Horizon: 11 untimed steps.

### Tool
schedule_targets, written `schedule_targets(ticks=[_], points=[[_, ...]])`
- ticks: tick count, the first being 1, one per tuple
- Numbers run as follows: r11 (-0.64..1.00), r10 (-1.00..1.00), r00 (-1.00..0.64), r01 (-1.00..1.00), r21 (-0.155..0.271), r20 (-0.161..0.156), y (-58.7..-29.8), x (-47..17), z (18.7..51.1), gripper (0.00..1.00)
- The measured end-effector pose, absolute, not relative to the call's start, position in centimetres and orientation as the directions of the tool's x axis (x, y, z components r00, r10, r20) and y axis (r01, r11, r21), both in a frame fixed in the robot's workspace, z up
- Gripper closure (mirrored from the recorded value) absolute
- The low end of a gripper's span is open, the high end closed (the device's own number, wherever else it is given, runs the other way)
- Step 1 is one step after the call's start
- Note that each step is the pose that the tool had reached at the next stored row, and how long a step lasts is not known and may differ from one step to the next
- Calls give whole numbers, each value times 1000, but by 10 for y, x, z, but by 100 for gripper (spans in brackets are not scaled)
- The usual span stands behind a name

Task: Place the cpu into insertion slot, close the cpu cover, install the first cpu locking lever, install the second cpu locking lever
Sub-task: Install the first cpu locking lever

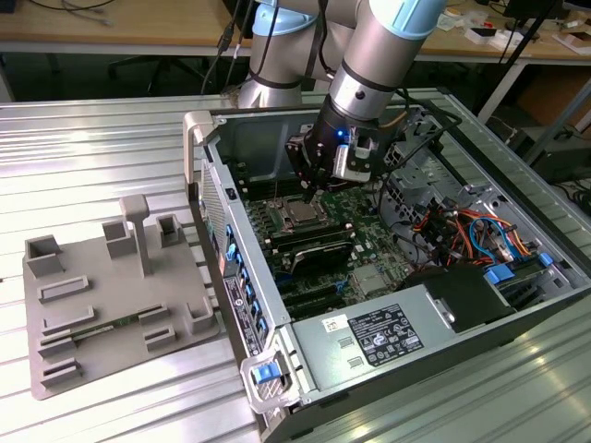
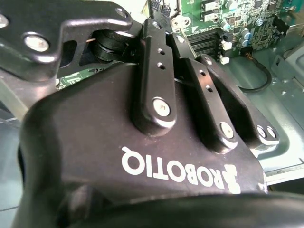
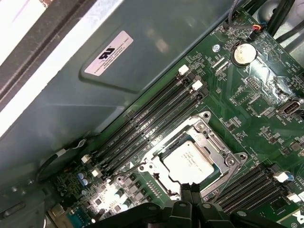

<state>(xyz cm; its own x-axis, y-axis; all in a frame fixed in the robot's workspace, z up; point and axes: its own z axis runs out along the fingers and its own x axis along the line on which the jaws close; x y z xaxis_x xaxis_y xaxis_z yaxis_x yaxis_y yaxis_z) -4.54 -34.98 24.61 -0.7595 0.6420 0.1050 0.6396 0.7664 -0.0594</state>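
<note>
Your jaws are pinched shut, holding nothing, just beside the cpu cover (image 3: 219,148), which lies flat over the cpu (image 3: 189,161) mid-motherboard (image 3: 256,90). For the locking lever, I judge: push slowly and straight, tips clear of the memory slots (image 3: 152,128).

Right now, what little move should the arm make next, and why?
The cpu is already seated, the cover looks folded down around it, and the shut gripper sits at the cover's edge. So probably a small push down there, to latch a locking lever, though I cannot make the lever out.
</note>
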Motion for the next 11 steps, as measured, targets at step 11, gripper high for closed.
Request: schedule_targets(ticks=[11], points=[[785,619,-778,616,-58,106,-350,-45,246,89]])
